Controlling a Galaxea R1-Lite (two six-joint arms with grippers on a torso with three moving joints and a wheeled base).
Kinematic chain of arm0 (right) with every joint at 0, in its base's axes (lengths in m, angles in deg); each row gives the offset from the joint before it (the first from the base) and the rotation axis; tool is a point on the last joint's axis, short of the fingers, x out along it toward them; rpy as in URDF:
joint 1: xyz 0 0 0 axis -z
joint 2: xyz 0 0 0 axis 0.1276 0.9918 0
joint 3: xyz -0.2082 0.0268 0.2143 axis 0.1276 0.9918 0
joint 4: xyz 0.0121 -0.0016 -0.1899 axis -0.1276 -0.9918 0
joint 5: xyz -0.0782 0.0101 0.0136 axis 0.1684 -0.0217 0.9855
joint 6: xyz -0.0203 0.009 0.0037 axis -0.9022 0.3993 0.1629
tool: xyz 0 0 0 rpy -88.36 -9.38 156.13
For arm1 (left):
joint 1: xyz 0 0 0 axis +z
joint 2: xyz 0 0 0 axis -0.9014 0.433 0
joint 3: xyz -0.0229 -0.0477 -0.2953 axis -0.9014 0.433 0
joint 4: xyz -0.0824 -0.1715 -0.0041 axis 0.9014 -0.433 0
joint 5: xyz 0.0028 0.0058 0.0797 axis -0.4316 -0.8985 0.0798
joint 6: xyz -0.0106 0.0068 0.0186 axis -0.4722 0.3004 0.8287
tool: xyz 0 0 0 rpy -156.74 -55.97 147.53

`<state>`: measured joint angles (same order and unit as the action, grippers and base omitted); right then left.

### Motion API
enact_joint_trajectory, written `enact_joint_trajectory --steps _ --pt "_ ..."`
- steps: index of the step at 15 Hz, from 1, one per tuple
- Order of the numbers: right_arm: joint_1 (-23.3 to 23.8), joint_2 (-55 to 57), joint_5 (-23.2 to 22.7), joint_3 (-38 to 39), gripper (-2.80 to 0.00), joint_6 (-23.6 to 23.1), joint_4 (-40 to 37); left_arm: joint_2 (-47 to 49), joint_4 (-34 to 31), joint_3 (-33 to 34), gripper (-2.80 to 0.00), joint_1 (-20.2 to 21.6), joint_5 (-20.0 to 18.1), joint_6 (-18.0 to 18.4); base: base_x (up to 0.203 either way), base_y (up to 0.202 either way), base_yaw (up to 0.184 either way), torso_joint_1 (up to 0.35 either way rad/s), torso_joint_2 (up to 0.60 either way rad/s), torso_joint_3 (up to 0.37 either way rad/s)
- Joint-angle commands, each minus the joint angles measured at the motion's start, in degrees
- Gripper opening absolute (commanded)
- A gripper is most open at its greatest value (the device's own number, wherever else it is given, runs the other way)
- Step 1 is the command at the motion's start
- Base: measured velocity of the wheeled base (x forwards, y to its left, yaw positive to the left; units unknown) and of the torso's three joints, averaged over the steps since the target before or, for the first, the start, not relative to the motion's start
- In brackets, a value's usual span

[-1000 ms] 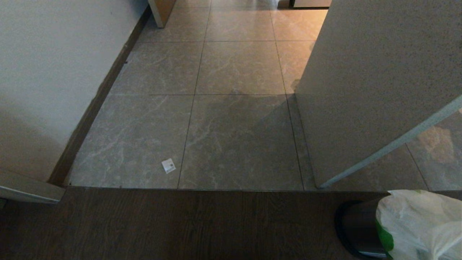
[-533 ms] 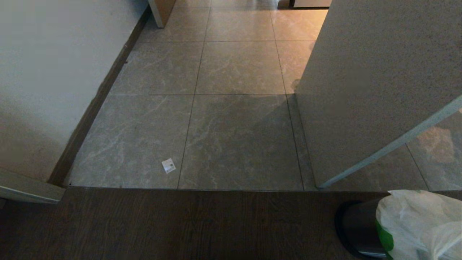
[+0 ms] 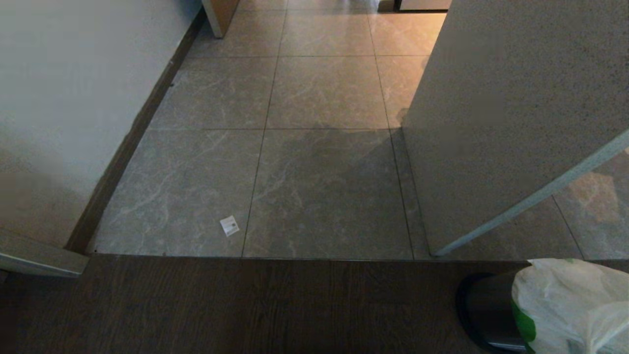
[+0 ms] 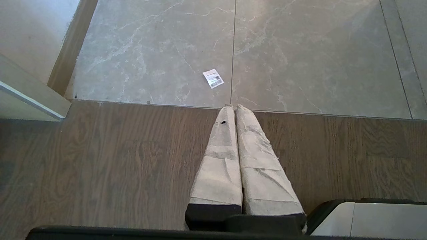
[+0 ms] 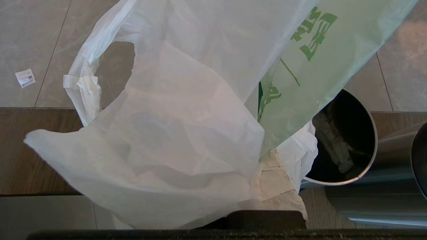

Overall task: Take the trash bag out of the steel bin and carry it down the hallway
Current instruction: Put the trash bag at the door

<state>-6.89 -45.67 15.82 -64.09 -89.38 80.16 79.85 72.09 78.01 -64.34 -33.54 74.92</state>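
The trash bag (image 3: 575, 305), thin white plastic with green print, bulges at the bottom right of the head view, against the steel bin (image 3: 484, 309). In the right wrist view the trash bag (image 5: 180, 133) drapes over my right gripper (image 5: 267, 156), which is shut on its plastic. Only one taped finger (image 5: 283, 186) shows beneath the folds. Beside it the bin's rim (image 5: 333, 182) rings a dark opening. My left gripper (image 4: 233, 107) is shut and empty, held over dark wood floor at the edge of the hallway tiles (image 4: 300, 60).
Beige marbled hallway tiles (image 3: 319, 162) run ahead past the wood threshold (image 3: 245, 305). A cream wall (image 3: 64, 108) with dark skirting (image 3: 128, 147) bounds the left. A pale speckled panel (image 3: 516, 123) juts in from the right. A paper scrap (image 3: 229, 225) lies on the tiles.
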Motion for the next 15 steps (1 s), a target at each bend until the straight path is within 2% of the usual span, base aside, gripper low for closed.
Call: enact_joint_trajectory --steps 1,6,15 --pt "0.00 0.07 0.01 0.00 -2.80 -0.02 0.01 0.00 0.00 0.00 -2.80 0.00 -0.04 -0.06 0.000 0.000 0.000 0.000 0.00 0.000" --pt "0.00 0.07 0.01 0.00 -2.80 -0.02 0.01 0.00 0.00 0.00 -2.80 0.00 -0.02 -0.15 0.000 0.000 0.000 0.000 0.00 0.030" --pt "0.00 0.07 -0.03 0.00 -2.80 -0.02 0.01 0.00 0.00 0.07 -2.80 0.00 0.04 -0.47 0.000 0.000 0.000 0.002 0.00 0.202"
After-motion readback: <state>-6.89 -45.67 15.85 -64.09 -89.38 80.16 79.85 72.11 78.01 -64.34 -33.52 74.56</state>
